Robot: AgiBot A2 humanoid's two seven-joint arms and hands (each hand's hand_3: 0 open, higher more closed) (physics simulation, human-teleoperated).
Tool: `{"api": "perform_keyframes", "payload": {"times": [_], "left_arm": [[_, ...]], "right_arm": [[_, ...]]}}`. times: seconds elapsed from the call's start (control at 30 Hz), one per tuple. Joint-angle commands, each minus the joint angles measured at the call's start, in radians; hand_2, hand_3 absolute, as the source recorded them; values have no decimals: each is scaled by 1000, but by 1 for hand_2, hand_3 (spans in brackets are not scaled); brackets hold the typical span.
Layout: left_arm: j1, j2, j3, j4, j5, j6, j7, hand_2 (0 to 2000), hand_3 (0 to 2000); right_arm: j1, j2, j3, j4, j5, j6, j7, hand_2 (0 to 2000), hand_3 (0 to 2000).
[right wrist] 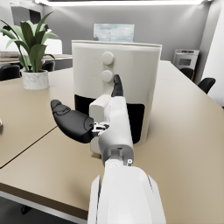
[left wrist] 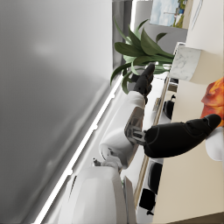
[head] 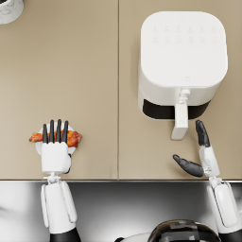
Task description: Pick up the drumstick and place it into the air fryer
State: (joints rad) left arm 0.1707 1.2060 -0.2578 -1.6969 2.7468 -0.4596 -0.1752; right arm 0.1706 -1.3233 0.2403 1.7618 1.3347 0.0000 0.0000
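The left arm (head: 57, 208) and the right arm (head: 226, 203) rise over the desk's near edge. The left hand (head: 55, 150) lies flat above the drumstick (head: 72, 138), its fingers straight and side by side across the meat. Whether they touch it cannot be told, and nothing shows them closed around it. The right hand (head: 201, 153) holds nothing: its fingers point toward the air fryer and its thumb sticks out sideways, well apart from them.

The desk (head: 71, 71) is tan, with a seam running from its near edge to its far edge, just left of the air fryer.

The air fryer (head: 182, 61) is white and stands on the right half of the desk, nearer the far edge. Its drawer handle (head: 180, 118) juts toward the near edge, with a dark band behind it. The right wrist view shows the right hand (right wrist: 98, 120) just in front of this handle; contact cannot be told.

A potted plant (right wrist: 29, 48) in a pale marbled pot stands at the far left corner of the desk.

The drumstick, orange-brown, lies crosswise on a small white plate (head: 39, 147) near the near edge, on the left half of the desk, well apart from the air fryer.
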Motion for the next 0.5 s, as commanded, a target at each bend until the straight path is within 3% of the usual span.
{"api": "perform_keyframes", "payload": {"times": [0.03, 0.5], "left_arm": [[43, -6, 42, 94, 23, 0, 0, 0, 0], [186, 0, 107, 424, 82, 35, 1, 0, 0]], "right_arm": [[4, -4, -12, -6, 0, 0, 0, 0, 0], [13, -38, -16, -23, 0, 0, 0, 0, 0]]}}
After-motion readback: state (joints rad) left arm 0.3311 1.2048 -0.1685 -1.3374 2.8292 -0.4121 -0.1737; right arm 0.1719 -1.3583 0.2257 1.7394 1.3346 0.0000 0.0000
